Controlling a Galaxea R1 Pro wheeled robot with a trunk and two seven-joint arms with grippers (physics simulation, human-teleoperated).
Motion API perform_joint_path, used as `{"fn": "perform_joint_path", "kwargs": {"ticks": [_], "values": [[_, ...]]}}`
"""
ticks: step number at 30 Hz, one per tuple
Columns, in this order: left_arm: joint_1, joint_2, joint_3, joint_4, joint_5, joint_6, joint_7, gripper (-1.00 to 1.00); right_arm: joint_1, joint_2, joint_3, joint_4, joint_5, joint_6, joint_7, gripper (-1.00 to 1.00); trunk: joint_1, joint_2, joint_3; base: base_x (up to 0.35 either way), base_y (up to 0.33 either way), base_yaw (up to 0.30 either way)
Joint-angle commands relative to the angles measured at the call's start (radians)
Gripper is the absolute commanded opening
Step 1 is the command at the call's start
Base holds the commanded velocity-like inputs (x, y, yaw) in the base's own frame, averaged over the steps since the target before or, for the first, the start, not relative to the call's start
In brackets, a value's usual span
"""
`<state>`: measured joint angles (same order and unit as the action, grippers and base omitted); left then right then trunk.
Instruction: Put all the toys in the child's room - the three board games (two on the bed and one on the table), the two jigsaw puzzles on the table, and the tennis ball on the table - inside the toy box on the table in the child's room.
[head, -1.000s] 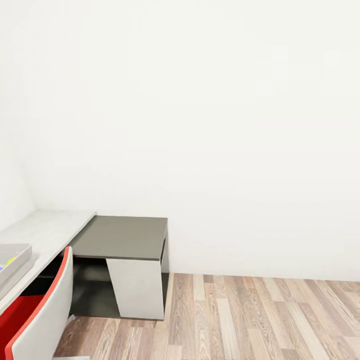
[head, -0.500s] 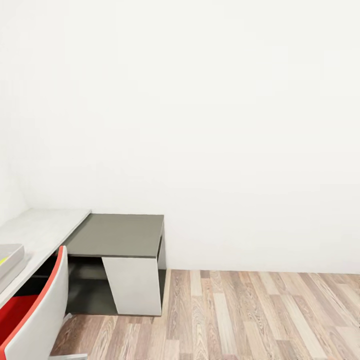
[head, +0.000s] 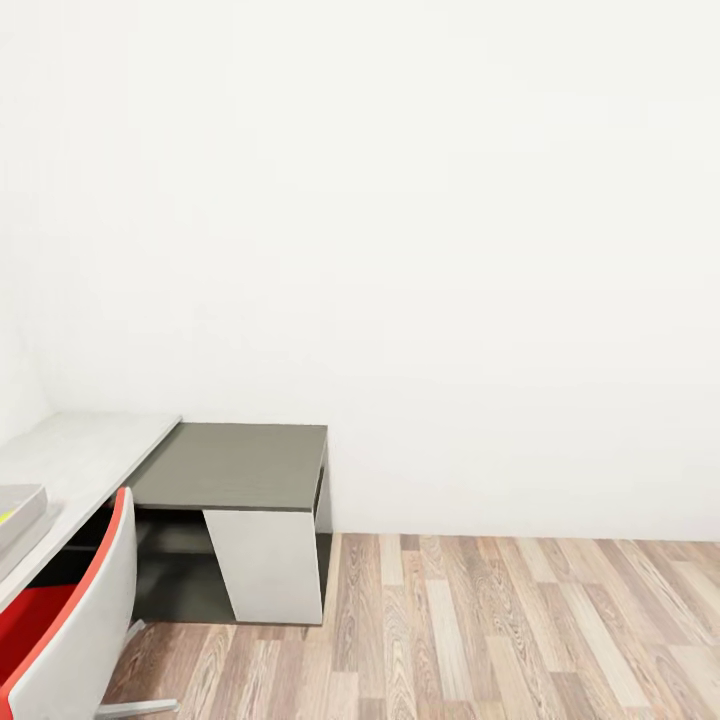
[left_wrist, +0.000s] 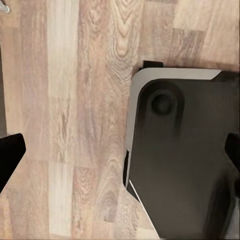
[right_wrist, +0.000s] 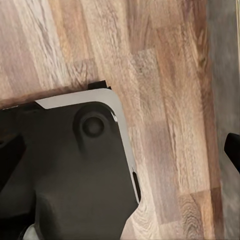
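Head view, shift: whole picture slid a little against the pictures of a second and half a second ago; wall corner and surface (head: 90, 455) sit slightly further left and higher, more wooden floor (head: 500, 620) showing near. Read as camera motion from base or head, not as any move of the furniture.
Head view, surface: light grey run along the left, dark grey corner section (head: 235, 465) at the far end against the white wall (head: 420, 250), white panel (head: 268, 565) below it.
Head view, toy box: probably the grey-rimmed edge at the far left border (head: 18, 505), with a sliver of yellow inside; less of it in frame than a second ago. Too little visible to be sure, or to name the contents.
Head view, chair: red-and-white chair (head: 60, 630) near left, pushed toward the surface.
Left wrist view: floor planks and a dark base plate (left_wrist: 185, 160) with a pale rim below. Black fingertips (left_wrist: 10, 157) of the left tool (left_wrist: 120, 155) at opposite borders, spread wide, nothing between.
Right wrist view: same dark base plate (right_wrist: 70, 170) over planks. Fingertips (right_wrist: 234, 147) of the right tool (right_wrist: 120, 150) likewise far apart and empty.
Meaning for task: judged a transit moment, turning away from the surface; both tools free, so likely heading for a toy elsewhere, perhaps the bed.
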<state>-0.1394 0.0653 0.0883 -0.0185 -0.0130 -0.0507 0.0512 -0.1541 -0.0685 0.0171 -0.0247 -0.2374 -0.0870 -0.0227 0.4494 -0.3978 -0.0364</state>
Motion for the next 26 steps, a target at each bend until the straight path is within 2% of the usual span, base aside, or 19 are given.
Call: {"fn": "perform_joint_path", "kwargs": {"ticks": [1, 6, 26], "values": [[-0.001, -0.005, 0.008, 0.001, -0.002, -0.004, 0.001, 1.00, -0.001, 0.000, 0.002, 0.001, -0.007, -0.003, -0.001, 1.00, 0.001, -0.002, -0.002, 0.000, 0.000, 0.000], [-0.001, -0.019, 0.007, 0.001, -0.003, -0.004, 0.001, 1.00, 0.000, -0.003, 0.002, 0.000, -0.009, -0.003, -0.001, 1.00, 0.001, -0.002, -0.003, 0.000, 0.000, 0.000], [-0.001, -0.021, 0.005, 0.001, -0.005, -0.004, 0.001, 1.00, -0.004, -0.003, 0.002, 0.002, -0.010, -0.003, 0.000, 1.00, 0.001, -0.002, -0.003, 0.000, 0.000, 0.000]]}}
